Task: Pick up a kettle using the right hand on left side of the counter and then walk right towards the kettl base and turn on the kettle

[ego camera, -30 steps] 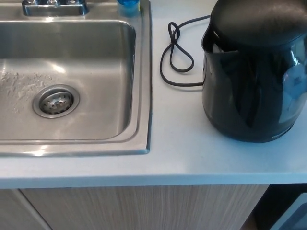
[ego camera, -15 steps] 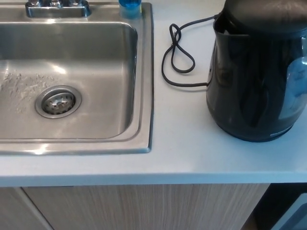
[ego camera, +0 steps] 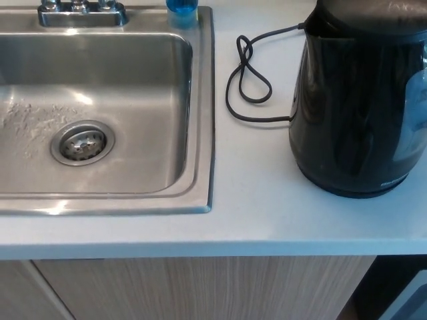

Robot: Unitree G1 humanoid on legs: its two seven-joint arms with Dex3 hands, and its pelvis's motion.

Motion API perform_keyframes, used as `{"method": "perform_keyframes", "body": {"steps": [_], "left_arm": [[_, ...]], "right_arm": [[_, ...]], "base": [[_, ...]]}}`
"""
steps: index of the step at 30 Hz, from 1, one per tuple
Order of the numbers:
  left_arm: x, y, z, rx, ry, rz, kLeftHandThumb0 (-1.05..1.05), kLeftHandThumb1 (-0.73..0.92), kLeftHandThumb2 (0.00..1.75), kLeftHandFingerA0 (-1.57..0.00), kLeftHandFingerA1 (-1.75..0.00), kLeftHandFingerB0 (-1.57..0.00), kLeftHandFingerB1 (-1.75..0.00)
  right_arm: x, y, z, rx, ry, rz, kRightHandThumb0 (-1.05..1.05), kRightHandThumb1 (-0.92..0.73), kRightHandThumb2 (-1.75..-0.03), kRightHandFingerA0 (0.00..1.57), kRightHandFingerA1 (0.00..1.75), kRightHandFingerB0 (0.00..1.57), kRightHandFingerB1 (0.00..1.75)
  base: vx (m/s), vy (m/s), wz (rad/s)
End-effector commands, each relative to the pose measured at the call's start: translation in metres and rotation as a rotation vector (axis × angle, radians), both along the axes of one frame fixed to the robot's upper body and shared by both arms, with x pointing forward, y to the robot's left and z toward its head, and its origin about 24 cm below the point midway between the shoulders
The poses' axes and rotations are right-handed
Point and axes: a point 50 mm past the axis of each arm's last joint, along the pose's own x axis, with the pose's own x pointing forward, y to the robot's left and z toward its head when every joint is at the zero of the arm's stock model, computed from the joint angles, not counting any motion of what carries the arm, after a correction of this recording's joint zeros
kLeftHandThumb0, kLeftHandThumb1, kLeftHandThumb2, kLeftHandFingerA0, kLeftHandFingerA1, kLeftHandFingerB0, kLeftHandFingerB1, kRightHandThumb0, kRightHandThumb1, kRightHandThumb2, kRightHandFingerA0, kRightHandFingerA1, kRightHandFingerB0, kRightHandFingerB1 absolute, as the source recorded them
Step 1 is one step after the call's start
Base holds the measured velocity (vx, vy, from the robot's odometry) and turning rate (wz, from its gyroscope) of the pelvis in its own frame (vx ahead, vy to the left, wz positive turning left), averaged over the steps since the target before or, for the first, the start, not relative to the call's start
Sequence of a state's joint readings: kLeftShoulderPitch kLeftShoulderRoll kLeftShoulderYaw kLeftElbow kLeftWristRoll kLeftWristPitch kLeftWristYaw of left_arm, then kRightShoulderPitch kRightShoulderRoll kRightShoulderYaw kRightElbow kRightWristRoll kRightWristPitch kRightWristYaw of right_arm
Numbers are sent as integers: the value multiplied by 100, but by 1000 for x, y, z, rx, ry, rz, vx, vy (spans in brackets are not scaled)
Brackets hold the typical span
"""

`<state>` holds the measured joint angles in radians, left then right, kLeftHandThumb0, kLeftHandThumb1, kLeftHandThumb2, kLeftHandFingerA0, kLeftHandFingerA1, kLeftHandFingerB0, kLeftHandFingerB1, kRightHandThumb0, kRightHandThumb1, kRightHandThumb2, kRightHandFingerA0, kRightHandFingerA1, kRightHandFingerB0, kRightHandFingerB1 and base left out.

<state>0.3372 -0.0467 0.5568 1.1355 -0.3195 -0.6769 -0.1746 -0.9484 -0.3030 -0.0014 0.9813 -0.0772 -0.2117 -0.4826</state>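
Observation:
A black electric kettle (ego camera: 357, 100) stands upright on the pale counter (ego camera: 267, 213) at the right of the head view, its top cut off by the picture's edge. A black power cord (ego camera: 247, 80) loops on the counter to its left and runs back behind the kettle. The base under the kettle is hidden, so I cannot tell whether the kettle rests on it. Neither of my hands shows in this view.
A stainless steel sink (ego camera: 200, 120) with a round drain (ego camera: 83, 142) fills the left half. A faucet base (ego camera: 81, 12) and a blue bottle (ego camera: 181, 7) sit at its back rim. Wood-grain cabinet fronts (ego camera: 200, 290) lie below the counter's front edge.
The kettle has shifted slightly right and turned, its spout and lid gap still showing at its upper left. The sink and cord drifted only a little, from camera motion.

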Motion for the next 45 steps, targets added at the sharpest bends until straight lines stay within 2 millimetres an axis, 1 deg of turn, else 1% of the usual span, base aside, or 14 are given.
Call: {"method": "perform_keyframes", "body": {"steps": [1, 7, 8, 9, 14, 15, 16, 17, 24, 28, 36, 37, 38, 45], "left_arm": [[-1, 5, 7, 67, -29, -10, -6, 60, 89, -103, -82, -95, -71], [1, 5, 6, 66, -34, -3, -6, 59, 92, -101, -83, -95, -72], [1, 4, 6, 61, -31, -1, -5, 58, 94, -100, -83, -95, -70], [1, 4, 5, 61, -28, -1, -6, 58, 93, -99, -82, -94, -70], [-1, 2, 6, 59, -30, -1, -5, 59, 91, -99, -83, -94, -71], [-2, 2, 6, 61, -29, -1, -5, 58, 93, -99, -83, -94, -71], [-2, 3, 6, 65, -24, -2, -5, 57, 97, -98, -84, -94, -71], [-2, 3, 6, 68, -19, -2, -5, 57, 97, -98, -84, -94, -71], [-1, 0, 5, 62, -22, -9, -5, 54, 102, -99, -85, -95, -74], [-2, 0, 5, 51, -21, -2, -7, 58, 90, -101, -84, -96, -72], [-4, 3, 7, 64, -22, 2, -6, 57, 92, -101, -83, -96, -72], [-4, 2, 7, 62, -30, -3, -4, 55, 95, -100, -84, -95, -73], [-4, 1, 7, 59, -43, -10, -4, 55, 95, -100, -84, -95, -73], [-3, 0, 8, 72, -32, -23, -5, 52, 99, -101, -85, -95, -75]], "right_arm": [[-8, -14, -34, -115, 175, -52, -24, -63, -97, 90, 175, 80, 155], [-6, -11, -23, -133, 126, -44, -26, -63, -98, 90, 175, 79, 158], [-6, -11, -17, -150, 90, -43, -31, -54, -110, 119, 136, 105, 126], [-5, -10, -14, -150, 74, -40, -25, -62, -96, 93, 175, 80, 161], [-6, -15, -6, -159, 18, -50, -24, -63, -97, 93, 175, 83, 157], [-6, -15, -6, -150, 12, -48, -28, -55, -109, 121, 137, 105, 126], [-6, -16, -6, -132, 10, -47, -21, -60, -105, 94, 175, 81, 158], [-6, -16, -7, -123, 16, -48, -21, -60, -105, 94, 175, 81, 158], [-6, -14, -21, -99, 82, -72, -19, -55, -105, 93, 175, 83, 158], [-6, -13, -33, -66, 125, -80, -24, -63, -89, 92, 175, 77, 163], [-7, -13, -43, -10, 167, -80, -26, -68, -79, 93, 175, 72, 164], [-10, -15, -52, 7, 193, -102, -29, -71, -70, 91, 175, 73, 155], [-14, -18, -66, 30, 233, -135, -29, -71, -70, 91, 175, 73, 155], [-20, -22, -84, 58, 303, -168, -27, -72, -77, 89, 175, 67, 161]], "base": [[0, 0, 0], [0, 0, 0], [0, 0, 0], [0, 0, 0], [0, 0, 0], [0, 0, 0], [0, 0, 0], [0, 0, 0], [0, 0, 0], [0, 0, 0], [0, 0, 0], [0, 0, 0], [0, 0, 0], [-1, -1, -1]]}}
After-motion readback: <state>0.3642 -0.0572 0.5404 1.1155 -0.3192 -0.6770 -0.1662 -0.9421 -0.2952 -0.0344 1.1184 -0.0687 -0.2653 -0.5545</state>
